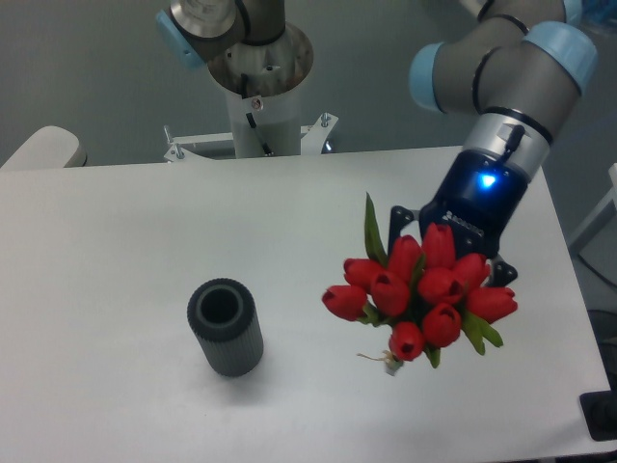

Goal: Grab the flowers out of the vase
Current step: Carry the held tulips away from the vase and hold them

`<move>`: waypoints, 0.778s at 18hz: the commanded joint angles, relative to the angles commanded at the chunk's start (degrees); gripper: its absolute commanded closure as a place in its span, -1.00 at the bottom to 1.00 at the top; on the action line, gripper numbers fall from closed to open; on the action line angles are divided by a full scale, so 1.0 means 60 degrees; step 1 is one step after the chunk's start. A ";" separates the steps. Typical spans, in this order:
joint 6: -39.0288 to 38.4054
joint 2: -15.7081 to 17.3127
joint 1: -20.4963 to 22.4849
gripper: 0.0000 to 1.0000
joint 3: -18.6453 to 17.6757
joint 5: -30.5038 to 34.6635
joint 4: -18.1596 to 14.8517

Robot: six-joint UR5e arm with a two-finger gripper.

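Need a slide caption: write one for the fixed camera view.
UR5e gripper holds red tulips above the table, clear of the empty grey vase.

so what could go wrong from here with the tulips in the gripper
1. The gripper is mostly hidden behind the flowers, so how firmly it grips cannot be judged; the bunch might slip and drop onto the table.
2. The buds press close against the gripper body, so squeezing or a quick move could bruise them.
3. The vase stands empty and upright to the left; a low sweep that way could knock it over.
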 joint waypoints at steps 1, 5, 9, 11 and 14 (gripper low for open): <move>0.0263 -0.0059 0.0000 0.19 -0.0015 0.0118 -0.0014; 0.0822 -0.0190 0.0044 0.19 0.0058 0.0207 -0.0015; 0.1364 -0.0279 0.0190 0.19 0.0059 0.0207 -0.0029; 0.1524 -0.0235 0.0234 0.19 -0.0029 0.0468 -0.0044; 0.1804 -0.0103 0.0249 0.19 -0.0161 0.0924 -0.0044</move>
